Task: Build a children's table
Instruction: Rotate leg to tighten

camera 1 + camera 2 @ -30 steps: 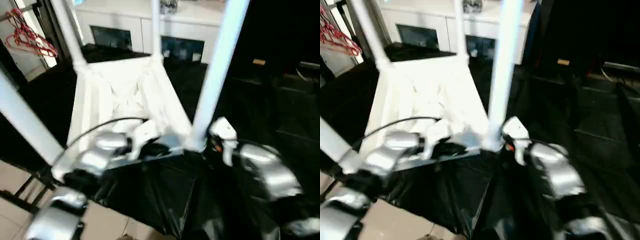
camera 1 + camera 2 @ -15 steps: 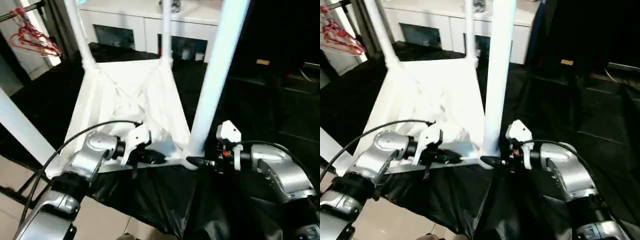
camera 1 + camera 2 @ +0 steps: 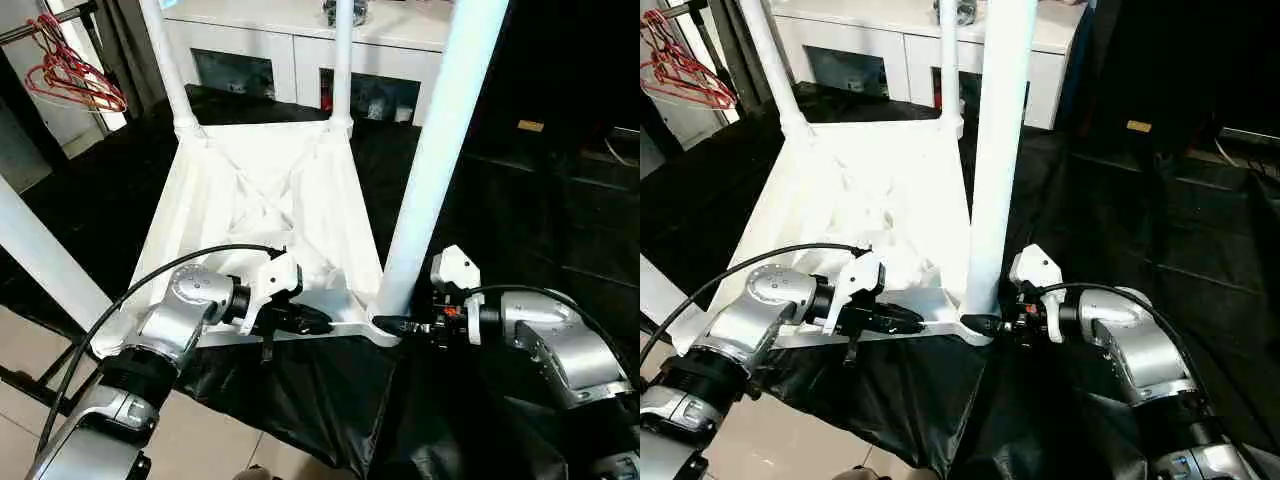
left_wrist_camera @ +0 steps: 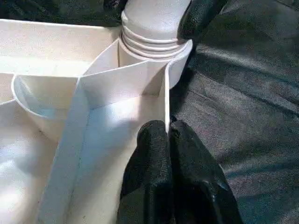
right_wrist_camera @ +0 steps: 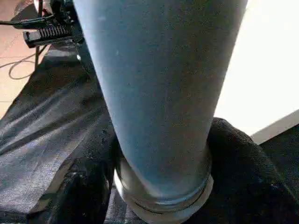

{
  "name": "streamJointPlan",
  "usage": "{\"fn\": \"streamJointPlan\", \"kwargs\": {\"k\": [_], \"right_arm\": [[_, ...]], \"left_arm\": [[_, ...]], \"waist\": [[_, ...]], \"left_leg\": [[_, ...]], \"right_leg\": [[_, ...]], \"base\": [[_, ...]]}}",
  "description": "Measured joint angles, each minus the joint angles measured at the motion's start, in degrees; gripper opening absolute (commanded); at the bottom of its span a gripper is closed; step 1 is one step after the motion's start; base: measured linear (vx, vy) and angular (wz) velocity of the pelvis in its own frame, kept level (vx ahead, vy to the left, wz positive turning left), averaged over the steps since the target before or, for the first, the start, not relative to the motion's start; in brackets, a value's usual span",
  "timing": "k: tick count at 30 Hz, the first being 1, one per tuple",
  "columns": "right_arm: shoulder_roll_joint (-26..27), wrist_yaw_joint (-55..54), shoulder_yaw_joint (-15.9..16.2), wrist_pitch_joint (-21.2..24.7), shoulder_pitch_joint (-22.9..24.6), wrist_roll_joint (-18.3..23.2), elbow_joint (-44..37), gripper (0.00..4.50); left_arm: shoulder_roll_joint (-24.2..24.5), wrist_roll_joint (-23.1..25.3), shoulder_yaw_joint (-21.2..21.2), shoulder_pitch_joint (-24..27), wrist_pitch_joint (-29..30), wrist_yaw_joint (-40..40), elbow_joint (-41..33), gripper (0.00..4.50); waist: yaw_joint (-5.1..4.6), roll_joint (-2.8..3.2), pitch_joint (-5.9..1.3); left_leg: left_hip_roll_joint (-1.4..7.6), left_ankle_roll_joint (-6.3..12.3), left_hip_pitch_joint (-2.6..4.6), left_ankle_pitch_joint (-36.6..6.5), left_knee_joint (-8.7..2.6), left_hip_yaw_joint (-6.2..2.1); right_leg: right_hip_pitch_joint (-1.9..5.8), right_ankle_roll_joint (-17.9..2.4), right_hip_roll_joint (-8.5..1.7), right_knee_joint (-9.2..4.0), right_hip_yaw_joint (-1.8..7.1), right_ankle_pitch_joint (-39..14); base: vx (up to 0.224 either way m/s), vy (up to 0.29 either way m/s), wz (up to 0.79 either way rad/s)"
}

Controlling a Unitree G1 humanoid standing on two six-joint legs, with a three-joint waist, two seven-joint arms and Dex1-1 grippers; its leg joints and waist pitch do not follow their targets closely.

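Two silver forearms reach in from the lower corners of the head view. The left gripper [image 3: 310, 320] is pinched tight on the thin near rim of the tabletop [image 3: 265, 190], its fingers [image 4: 161, 158] pressed either side of that wall in the left wrist view. The right gripper [image 3: 385, 323] sits at the foot of the nearest leg [image 3: 435, 150], one black finger [image 5: 233, 154] on each side of the tube just above the ribbed socket collar; whether it grips or only brackets the tube I cannot tell. The one white tabletop lies upside down at centre frame on black sheeting [image 3: 300, 400], X-ribs up. Four white round legs stand in its corner sockets: near right, near left [image 3: 45, 255], far left [image 3: 165, 60], far right [image 3: 343, 55]. Beyond, at the top edge, stands one white cabinet [image 3: 300, 50]; red hangers [image 3: 75, 80] hang upper left.
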Motion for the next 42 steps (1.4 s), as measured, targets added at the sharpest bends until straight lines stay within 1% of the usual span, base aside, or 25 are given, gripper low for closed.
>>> {"fn": "streamJointPlan", "kwargs": {"k": [10, 12, 15, 16, 18, 19, 21, 22, 26, 29, 31, 33, 35, 36, 39, 41, 42], "right_arm": [[0.26, -0.54, -0.05, 0.23, 0.68, 0.0, -0.58, 2.54], [1.8, -3.13, -0.52, 0.17, 0.81, -0.4, -0.12, 2.54], [5.75, -10.41, -2.6, -1.45, 0.68, -1.52, 2.97, 2.54], [9.84, -17.07, -4.81, -2.55, -0.23, -2.39, 5.98, 2.53], [13.96, -25.78, -6.89, -3.16, -2.11, -3.55, 9.51, 2.53], [15.69, -30.35, -7.95, -3.28, -3.05, -3.89, 11.11, 2.53], [17.04, -34.73, -8.83, -3.39, -4.11, -4.37, 12.6, 2.53], [19.47, -39.22, -10.16, -3.8, -5.09, -5.01, 14.17, 2.53], [21.9, -46.4, -10.43, -4.47, -7.7, -6.2, 17.33, 2.53], [22.78, -46.94, -11.25, -6.65, -8.24, -6.82, 19.14, 2.53], [22.88, -46.75, -11.49, -7.32, -8.24, -6.77, 19.47, 3.22], [22.87, -45.67, -11.56, -7.44, -8.24, -6.42, 19.44, 3.22], [22.58, -43.9, -11.37, -7.72, -8.21, -6.41, 19.38, 3.58], [21.85, -42.72, -11.01, -7.79, -8.2, -6.45, 19.34, 3.58], [19.65, -39.05, -9.42, -7.84, -8.18, -6.55, 19.01, 3.87], [17.13, -34.8, -7.92, -7.82, -8.09, -6.78, 18.15, 4.06], [16.16, -32.78, -7.04, -7.79, -7.79, -6.83, 17.18, 4.06]], "left_arm": [[-0.07, 0.05, 0.0, 0.24, 0.06, 0.57, -0.15, 0.0], [-0.99, 0.48, 0.08, 0.22, 0.14, 2.82, -0.13, 0.0], [-3.07, 2.08, 0.69, -0.31, 0.4, 9.0, 1.07, 0.0], [-5.23, 3.54, 1.46, -1.42, 1.19, 14.16, 2.73, 0.0], [-8.04, 5.37, 1.73, -2.92, 2.44, 20.15, 4.41, 0.0], [-10.06, 5.89, 1.89, -3.22, 3.26, 23.59, 4.98, 0.0], [-12.19, 6.34, 1.92, -3.26, 4.01, 27.24, 5.17, 0.0], [-13.88, 7.19, 1.97, -3.47, 4.5, 30.19, 5.68, 0.0], [-15.69, 7.88, 1.94, -4.49, 5.04, 34.59, 7.11, 0.0], [-15.85, 9.0, 1.92, -4.6, 3.82, 34.92, 7.46, 0.0], [-15.79, 9.31, 1.94, -4.6, 3.45, 34.32, 7.49, 0.0], [-15.26, 9.29, 1.93, -4.6, 3.09, 33.27, 7.37, 0.0], [-14.39, 8.77, 1.92, -4.58, 2.95, 31.79, 7.12, 0.0], [-14.21, 8.4, 1.93, -4.58, 2.88, 31.19, 7.11, 0.0], [-13.46, 7.11, 1.86, -3.37, 2.56, 27.94, 5.22, 0.0], [-12.51, 6.49, 1.38, -2.68, 1.91, 24.8, 3.8, 0.0], [-11.95, 6.16, 1.33, -2.37, 1.48, 23.49, 3.29, 0.0]], "waist": [[0.02, 0.0, 0.0], [-0.07, -0.04, -0.01], [-0.4, -0.07, -0.04], [-0.79, -0.19, -0.11], [-1.54, -0.15, -0.11], [-1.87, -0.14, -0.13], [-2.24, -0.17, -0.15], [-2.46, -0.2, -0.2], [-3.06, -0.09, -0.26], [-3.12, -0.06, -0.28], [-3.11, -0.05, -0.29], [-3.22, -0.05, -0.29], [-3.49, -0.05, -0.28], [-3.5, -0.05, -0.28], [-3.25, 0.05, -0.25], [-2.88, 0.19, -0.17], [-2.66, 0.24, -0.13]], "left_leg": [[0.0, 0.01, 0.01, 0.01, 0.02, 0.0], [0.01, 0.03, 0.05, 0.04, 0.05, 0.0], [0.0, 0.01, 0.26, 0.08, 0.06, 0.0], [0.0, -0.02, 0.37, 0.11, 0.1, -0.01], [-0.04, -0.05, 0.4, 0.12, 0.08, -0.02], [-0.07, -0.06, 0.43, 0.13, 0.08, -0.01], [-0.09, -0.06, 0.43, 0.13, 0.09, -0.01], [-0.09, -0.06, 0.45, 0.13, 0.09, -0.02], [-0.09, -0.06, 0.45, 0.13, 0.02, -0.05], [-0.09, -0.06, 0.39, 0.13, 0.0, -0.07], [-0.09, -0.06, 0.36, 0.13, 0.0, -0.07], [-0.09, -0.05, 0.36, 0.13, 0.0, -0.07], [-0.08, -0.05, 0.26, 0.13, 0.0, -0.07], [-0.08, -0.06, 0.26, 0.13, 0.0, -0.07], [-0.08, -0.04, 0.2, 0.11, -0.05, -0.07], [-0.08, 0.01, 0.06, 0.08, -0.13, -0.06], [-0.08, 0.16, 0.01, 0.14, -0.15, -0.06]], "right_leg": [[0.0, 0.0, 0.0, 0.02, 0.0, 0.0], [0.04, 0.0, 0.0, 0.07, 0.0, 0.01], [0.22, -0.02, 0.0, 0.09, 0.04, 0.02], [0.29, 0.03, 0.0, 0.15, 0.04, 0.0], [0.31, 0.3, -0.02, 0.04, 0.05, -0.17], [0.34, 0.3, -0.03, -0.01, 0.09, -0.17], [0.39, 0.3, -0.03, -0.07, 0.11, -0.17], [0.4, 0.3, -0.03, -0.04, 0.12, -0.16], [0.4, 0.3, -0.02, -0.03, 0.09, -0.13], [0.4, 0.31, -0.02, -0.02, 0.07, -0.12], [0.39, 0.28, -0.02, -0.03, 0.07, -0.1], [0.36, 0.2, -0.02, -0.03, 0.07, -0.04], [0.32, 0.0, -0.02, -0.03, 0.06, 0.09], [0.31, -0.01, -0.02, -0.03, 0.05, 0.1], [0.19, 0.0, -0.02, -0.04, 0.05, 0.09], [0.09, 0.02, -0.02, -0.09, 0.02, 0.04], [0.06, 0.02, -0.02, -0.09, 0.01, 0.01]], "base": [[0.0, 0.0, 0.0], [0.0, 0.0, 0.0], [0.0, 0.0, 0.0], [0.0, 0.0, 0.0], [0.0, 0.0, 0.0], [0.0, 0.0, 0.0], [0.0, 0.0, 0.0], [0.0, 0.0, 0.0], [0.0, 0.0, 0.0], [0.0, 0.0, 0.0], [0.0, 0.0, 0.0], [0.0, 0.0, 0.0], [0.0, 0.0, 0.0], [0.0, 0.0, 0.0], [0.0, 0.0, 0.0], [0.0, 0.0, 0.0], [0.0, 0.0, 0.0]]}}
